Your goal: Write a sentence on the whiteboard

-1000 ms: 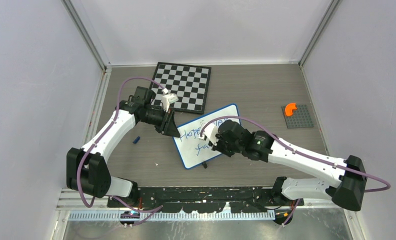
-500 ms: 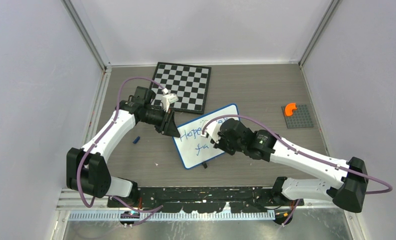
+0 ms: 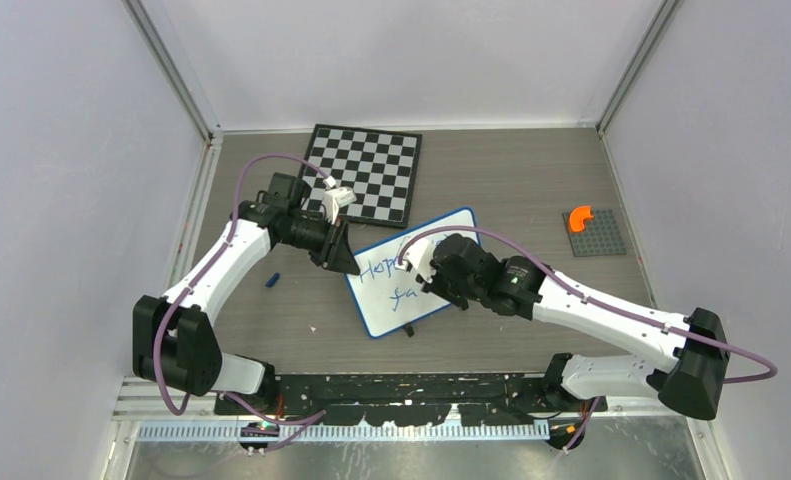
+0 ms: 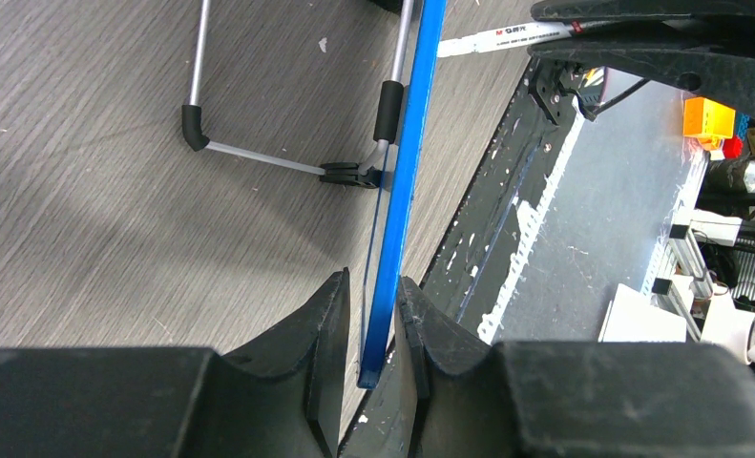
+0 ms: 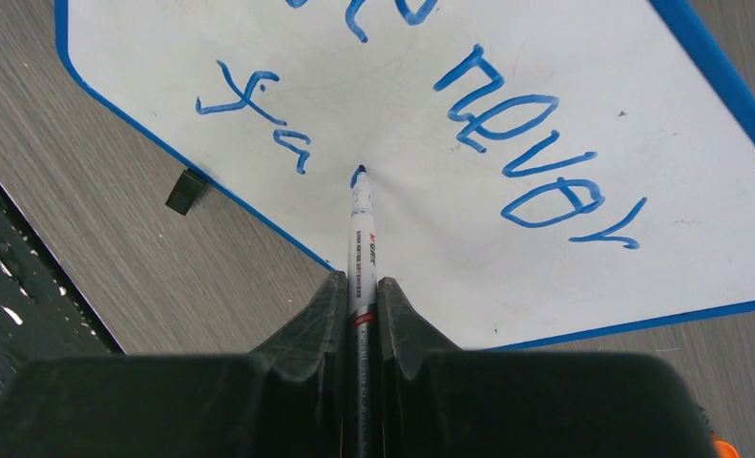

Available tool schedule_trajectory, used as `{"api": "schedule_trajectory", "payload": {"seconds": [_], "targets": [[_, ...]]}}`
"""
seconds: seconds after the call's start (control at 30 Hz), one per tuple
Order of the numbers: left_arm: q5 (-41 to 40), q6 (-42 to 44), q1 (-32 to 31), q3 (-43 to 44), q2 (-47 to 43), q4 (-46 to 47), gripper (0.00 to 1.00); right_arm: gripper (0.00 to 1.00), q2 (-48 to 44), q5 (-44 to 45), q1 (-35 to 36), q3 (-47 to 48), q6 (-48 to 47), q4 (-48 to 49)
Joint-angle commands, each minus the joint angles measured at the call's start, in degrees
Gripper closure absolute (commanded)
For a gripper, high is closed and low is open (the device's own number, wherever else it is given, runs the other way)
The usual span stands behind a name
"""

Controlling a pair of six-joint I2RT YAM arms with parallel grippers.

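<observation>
R gripper (image 5: 359,291) clamped tight on marker (image 5: 362,224) w/ tip touching whiteboard (image 5: 545,277) just beside "fa" of the sentence (image 5: 521,157), L gripper (image 4: 371,286) narrow, pinching whiteboard's left rim.

Left arm (image 3: 221,265) bends inward, jaws narrowly parted; right arm (image 3: 591,312) stretches inward, jaws clamped.

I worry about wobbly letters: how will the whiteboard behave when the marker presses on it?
The whiteboard probably holds steady, since the left end effector is narrowly parted around its blue rim. It looks thin, so likely light and slightly flexible under the marker. Unheld, it might slide or rock on its thin wire legs.
</observation>
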Motion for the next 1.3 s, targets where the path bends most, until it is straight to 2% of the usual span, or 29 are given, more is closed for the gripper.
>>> {"api": "schedule_trajectory", "payload": {"seconds": [0.0,0.47,0.83,1.27], "targets": [[0.75,0.46,-0.25,0.64,-0.70,1.02,0.75,1.00,-0.18,0.26,-0.24,3.13,0.43,2.81],[0.41,0.99,-0.25,0.80,-0.79,0.56,0.75,1.00,2.51,-2.19,-0.31,0.86,0.34,2.95],[0.41,1.00,-0.25,0.70,-0.45,0.67,0.75,1.00,-0.08,-1.63,-0.26,-1.15,0.37,1.07],[0.21,0.67,-0.25,0.89,-0.50,0.74,0.75,1.00,-1.03,-0.37,-3.83,3.76,0.02,1.56]]}}
